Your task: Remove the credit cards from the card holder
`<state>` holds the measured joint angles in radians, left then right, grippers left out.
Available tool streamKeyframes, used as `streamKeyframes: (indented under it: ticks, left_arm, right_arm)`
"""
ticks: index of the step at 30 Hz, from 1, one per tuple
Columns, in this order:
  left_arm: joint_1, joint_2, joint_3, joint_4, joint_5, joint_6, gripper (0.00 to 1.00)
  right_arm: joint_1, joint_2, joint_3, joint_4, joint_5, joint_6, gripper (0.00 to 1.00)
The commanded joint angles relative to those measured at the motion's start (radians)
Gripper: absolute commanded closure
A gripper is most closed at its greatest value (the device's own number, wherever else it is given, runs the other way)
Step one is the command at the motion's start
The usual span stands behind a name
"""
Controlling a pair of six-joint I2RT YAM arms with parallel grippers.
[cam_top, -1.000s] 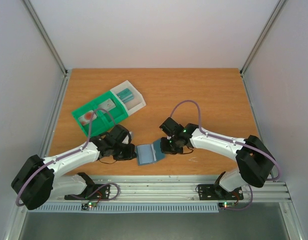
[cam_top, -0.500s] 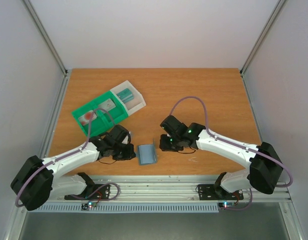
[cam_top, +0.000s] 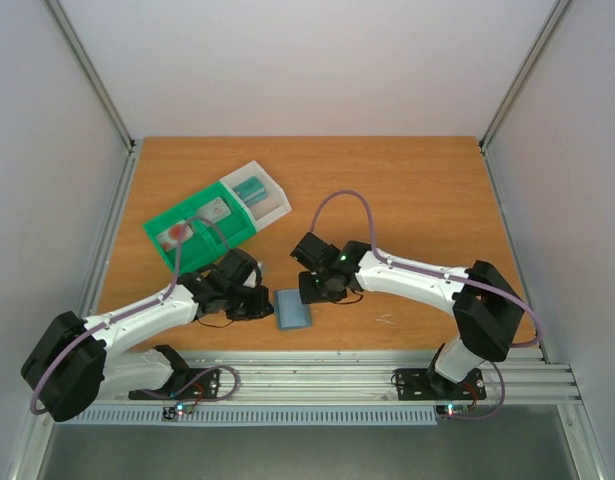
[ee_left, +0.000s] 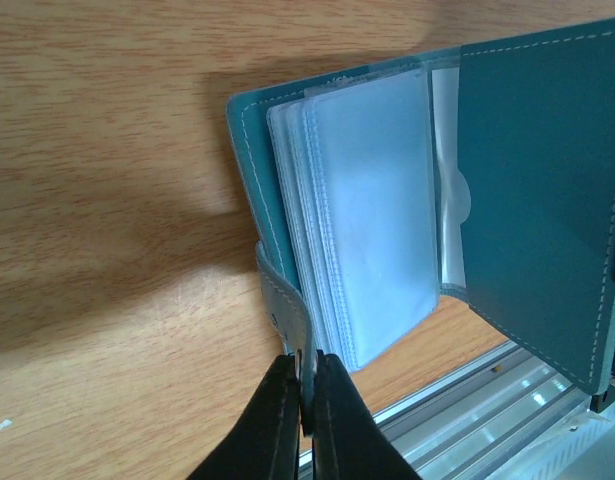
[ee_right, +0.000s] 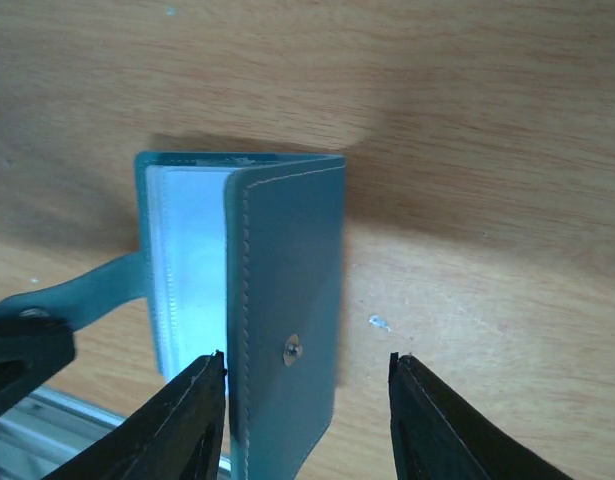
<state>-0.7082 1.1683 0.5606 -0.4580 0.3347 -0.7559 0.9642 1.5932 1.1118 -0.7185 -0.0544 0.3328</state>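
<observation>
The blue-grey card holder (cam_top: 294,309) lies near the table's front edge. Its cover (ee_right: 287,260) stands roughly upright beside a stack of clear sleeves (ee_left: 372,210). I see no credit cards in the sleeves that show. My left gripper (cam_top: 259,303) is at the holder's left side, shut on its strap tab (ee_left: 287,310), with both fingers (ee_left: 277,420) pinching the tab's end. My right gripper (ee_right: 309,362) hovers over the cover, open, its fingertips (ee_right: 212,380) on either side of the snap stud and touching nothing.
A green tray (cam_top: 187,215) with a white bin (cam_top: 272,200) stands at the back left, and something teal (cam_top: 251,188) lies in the bin. The metal rail (cam_top: 317,375) runs just in front of the holder.
The right gripper has opened and moved left over the holder. The holder's right panel went from lying flat open to standing roughly upright beside the sleeves. The left gripper still pinches the strap.
</observation>
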Motion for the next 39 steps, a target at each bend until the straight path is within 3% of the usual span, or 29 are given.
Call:
streamKeyframes:
  ticks: [1,6,9,11,17,20,28,39]
  left_arm:
    - [-0.003,-0.018,0.017,0.037,0.006,-0.013,1.0]
    - [-0.001,-0.037,0.02,-0.005,-0.025,-0.007,1.0]
    - [0.007,-0.062,0.013,-0.054,-0.057,0.0,0.98]
    - [0.023,-0.077,0.004,-0.061,-0.051,0.001,0.9]
    - [0.09,-0.107,-0.043,0.065,0.062,-0.036,0.59]
    - [0.12,-0.092,-0.086,0.176,0.124,-0.063,0.52]
    - [0.159,0.004,-0.131,0.336,0.164,-0.061,0.5]
    - [0.162,0.047,-0.183,0.429,0.088,-0.034,0.54]
  right_arm:
    - [0.001,0.033,-0.01,-0.003,0.051,-0.024,0.58]
    - [-0.01,0.024,-0.082,0.03,0.091,-0.012,0.85]
    - [-0.014,-0.002,-0.143,0.078,0.083,-0.02,0.94]
    - [-0.015,-0.016,-0.184,0.118,0.078,-0.023,0.97]
    - [-0.015,-0.04,-0.255,0.199,0.065,-0.027,0.99]
    - [-0.015,-0.054,-0.273,0.221,0.065,-0.028,0.99]
    - [-0.015,-0.072,-0.322,0.245,0.083,-0.019,0.99]
    - [-0.015,-0.047,-0.378,0.299,0.095,0.001,0.99]
